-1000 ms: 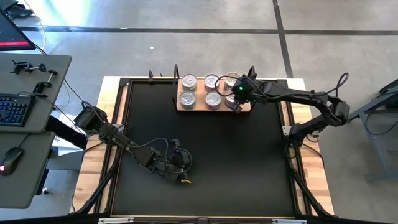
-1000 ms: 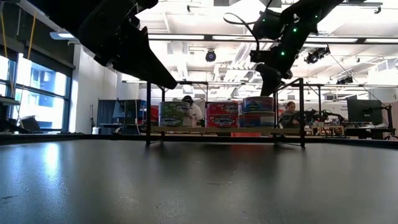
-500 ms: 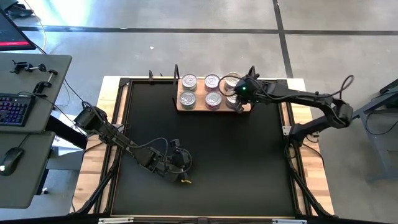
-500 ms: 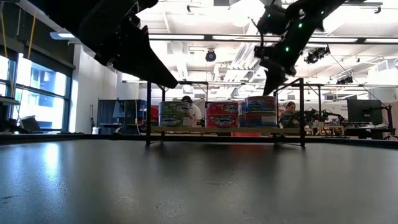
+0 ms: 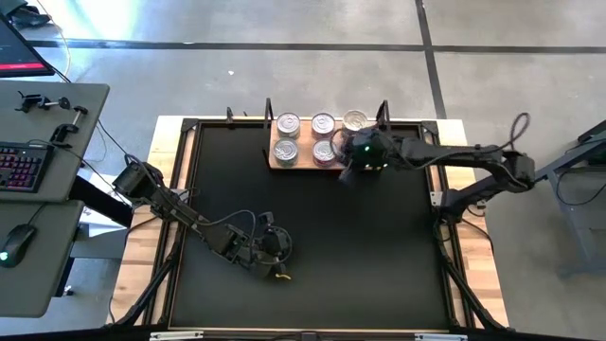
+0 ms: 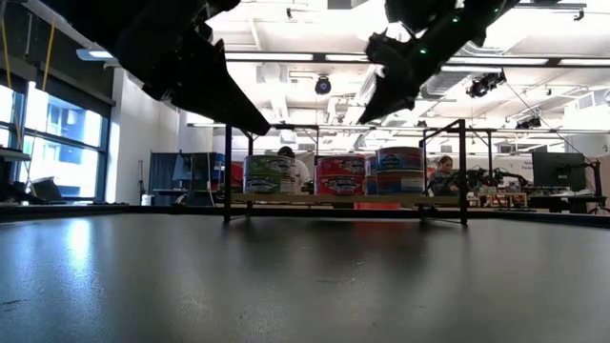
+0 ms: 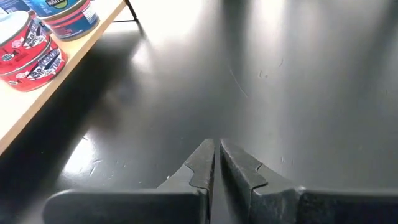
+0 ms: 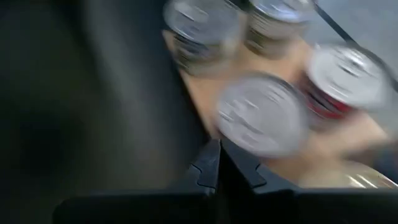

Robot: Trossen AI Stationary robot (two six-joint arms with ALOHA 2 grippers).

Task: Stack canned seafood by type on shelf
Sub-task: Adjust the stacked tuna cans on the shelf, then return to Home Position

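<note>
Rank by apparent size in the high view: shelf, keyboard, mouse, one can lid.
1. Shelf.
2. Keyboard, cut off by the frame edge.
3. Mouse.
4. Can lid, slightly smaller than the mouse.

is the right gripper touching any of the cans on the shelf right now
Apart. The low view shows the right gripper hanging above the cans on the shelf, background visible between them.

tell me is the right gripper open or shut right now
Shut and empty. In its wrist view the right gripper has its two fingers pressed together with nothing between them, above the cans on the shelf.
</note>
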